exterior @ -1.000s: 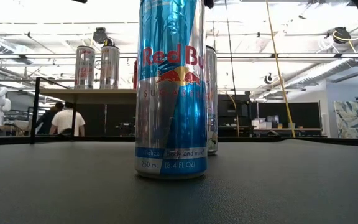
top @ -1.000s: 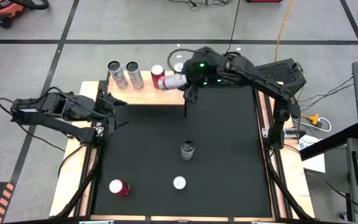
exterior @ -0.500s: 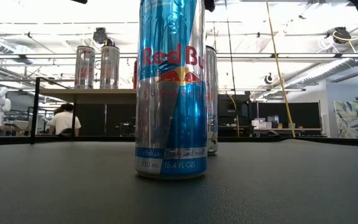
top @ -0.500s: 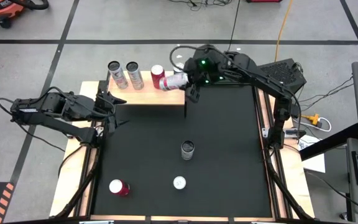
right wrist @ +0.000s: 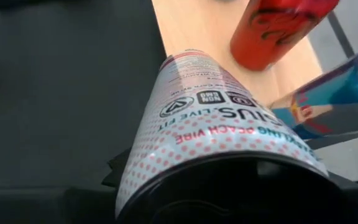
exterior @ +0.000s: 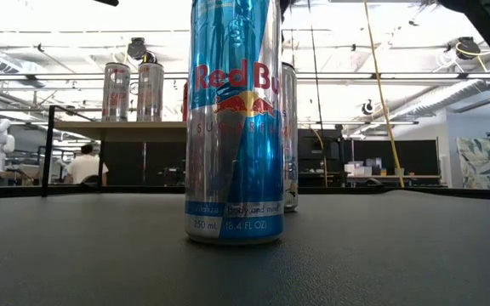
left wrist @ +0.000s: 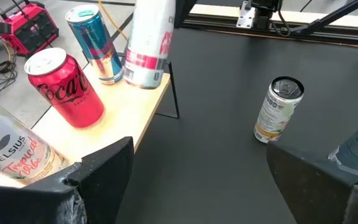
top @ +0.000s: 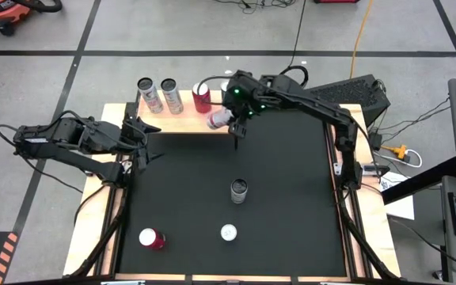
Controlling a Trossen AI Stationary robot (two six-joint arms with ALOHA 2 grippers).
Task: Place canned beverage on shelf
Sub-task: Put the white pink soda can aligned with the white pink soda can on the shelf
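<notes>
- The right gripper (top: 229,111), in the upper middle of the high view, has swung left over the last second and now hangs over the right end of the light wooden shelf on thin dark legs (top: 182,123).
- It still clasps the white and pink slim can (top: 218,119), which has tipped from lying sideways to nearly upright; release looks close.
- A red cola can (top: 201,96) stands just beside it.
- The left gripper (top: 137,134) waits at the left, jaws spread and empty.

Shelf (top: 182,120) with upright cans (top: 157,95)
</notes>
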